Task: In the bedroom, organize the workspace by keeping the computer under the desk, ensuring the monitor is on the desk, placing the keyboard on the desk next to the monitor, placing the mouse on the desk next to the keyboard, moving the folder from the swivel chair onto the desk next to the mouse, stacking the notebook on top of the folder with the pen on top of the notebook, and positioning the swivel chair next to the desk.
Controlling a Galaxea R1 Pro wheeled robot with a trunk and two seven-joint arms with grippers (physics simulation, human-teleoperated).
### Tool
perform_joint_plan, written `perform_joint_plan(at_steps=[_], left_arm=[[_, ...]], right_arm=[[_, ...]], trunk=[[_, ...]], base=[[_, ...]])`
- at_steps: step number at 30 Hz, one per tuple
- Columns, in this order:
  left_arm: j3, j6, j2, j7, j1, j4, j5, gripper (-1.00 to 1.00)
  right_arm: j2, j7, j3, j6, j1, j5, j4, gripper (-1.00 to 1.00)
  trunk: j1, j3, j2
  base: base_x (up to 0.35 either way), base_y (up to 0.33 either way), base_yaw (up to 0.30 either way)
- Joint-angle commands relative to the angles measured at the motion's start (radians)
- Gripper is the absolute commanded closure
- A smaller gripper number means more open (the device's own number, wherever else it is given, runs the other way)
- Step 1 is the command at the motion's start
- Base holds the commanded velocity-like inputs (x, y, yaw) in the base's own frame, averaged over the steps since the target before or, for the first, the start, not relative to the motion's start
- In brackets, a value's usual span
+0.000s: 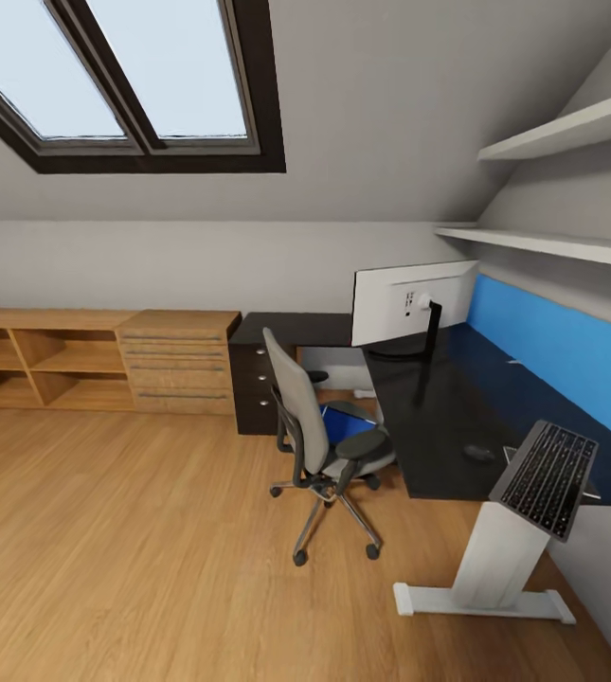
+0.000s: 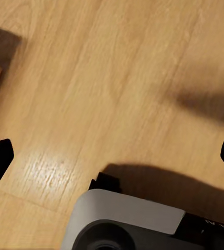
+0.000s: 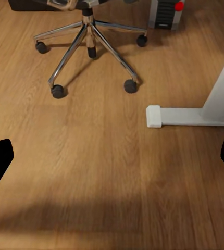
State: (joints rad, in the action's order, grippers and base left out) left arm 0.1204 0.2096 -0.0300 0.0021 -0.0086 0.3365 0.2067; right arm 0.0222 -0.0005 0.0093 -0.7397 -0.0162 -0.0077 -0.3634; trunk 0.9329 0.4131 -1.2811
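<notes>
The black desk [image 1: 457,398] with a blue back panel runs along the right wall. A white-backed monitor [image 1: 411,303] stands on its far part. The dark keyboard [image 1: 547,478] lies tilted at the desk's near edge, partly overhanging it, with the mouse [image 1: 480,453] just left of it. The grey swivel chair [image 1: 324,436] faces the desk with a blue folder [image 1: 350,423] on its seat. The chair's wheeled base [image 3: 88,47] and a grey computer tower [image 3: 166,13] appear in the right wrist view. My left gripper [image 2: 112,156] and right gripper [image 3: 112,156] hang open over bare floor.
Wooden shelves and drawers [image 1: 177,365] line the far wall, beside a dark drawer unit [image 1: 253,388]. The desk's white foot [image 1: 480,599] juts onto the floor [image 3: 159,115]. Two wall shelves [image 1: 551,242] hang above the desk. My grey base [image 2: 127,221] is below the left gripper.
</notes>
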Motion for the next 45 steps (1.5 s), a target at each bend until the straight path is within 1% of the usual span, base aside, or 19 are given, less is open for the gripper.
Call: perform_joint_plan(at_steps=[1,3,6,10,16,17,22,43,44,45], left_arm=[[-0.002,0.003,0.0,0.0,-0.001,0.0,0.009,-1.0],[-0.002,0.004,-0.002,0.0,-0.001,0.001,0.008,-1.0],[-0.002,0.005,-0.01,0.0,-0.001,0.008,0.008,-1.0],[-0.002,0.006,-0.013,0.0,-0.001,0.012,0.008,-1.0],[-0.002,0.014,-0.013,-0.001,-0.001,0.013,0.008,-1.0],[-0.001,0.033,-0.011,-0.001,-0.001,0.013,0.009,-1.0],[-0.001,0.057,-0.01,-0.001,-0.001,0.013,0.008,-1.0],[-0.002,0.064,-0.013,-0.003,-0.001,0.016,0.008,-1.0],[-0.005,0.057,-0.004,-0.009,-0.001,0.089,0.006,-1.0],[-0.006,0.055,-0.003,-0.009,-0.001,0.108,0.005,-1.0]], right_arm=[[-0.001,0.0,0.0,-0.003,-0.001,-0.001,0.001,-1.0],[-0.001,0.0,0.0,-0.002,-0.001,-0.001,0.005,-1.0],[0.0,0.0,0.001,-0.003,-0.001,-0.001,0.033,-1.0],[0.0,0.0,0.001,-0.005,-0.001,0.0,0.062,-1.0],[-0.002,0.0,0.001,-0.006,-0.001,0.0,0.066,-1.0],[-0.001,0.0,0.001,-0.006,-0.001,0.0,0.068,-1.0],[-0.001,-0.003,0.0,-0.005,-0.001,-0.001,0.068,-1.0],[0.002,-0.004,0.0,-0.004,-0.001,0.0,0.077,-1.0],[0.003,0.001,0.003,-0.006,-0.001,0.011,0.076,-1.0],[0.003,0.001,0.004,-0.006,-0.001,0.015,0.075,-1.0]], trunk=[[0.004,0.004,-0.008],[0.012,0.011,-0.022],[0.023,0.02,-0.043],[0.038,0.032,-0.071],[0.061,0.049,-0.113],[0.065,0.052,-0.12],[0.084,0.066,-0.155],[0.165,0.131,-0.302],[0.169,0.134,-0.309],[0.173,0.137,-0.316]], base=[[0.0,0.0,0.0],[0.0,0.0,0.0],[0.0,0.0,0.0],[0.0,0.0,-0.014],[0.0,0.0,-0.16],[0.0,0.0,-0.233],[0.0,0.0,-0.19],[0.0,0.0,-0.01],[0.0,0.0,0.0],[0.0,0.0,0.0]])
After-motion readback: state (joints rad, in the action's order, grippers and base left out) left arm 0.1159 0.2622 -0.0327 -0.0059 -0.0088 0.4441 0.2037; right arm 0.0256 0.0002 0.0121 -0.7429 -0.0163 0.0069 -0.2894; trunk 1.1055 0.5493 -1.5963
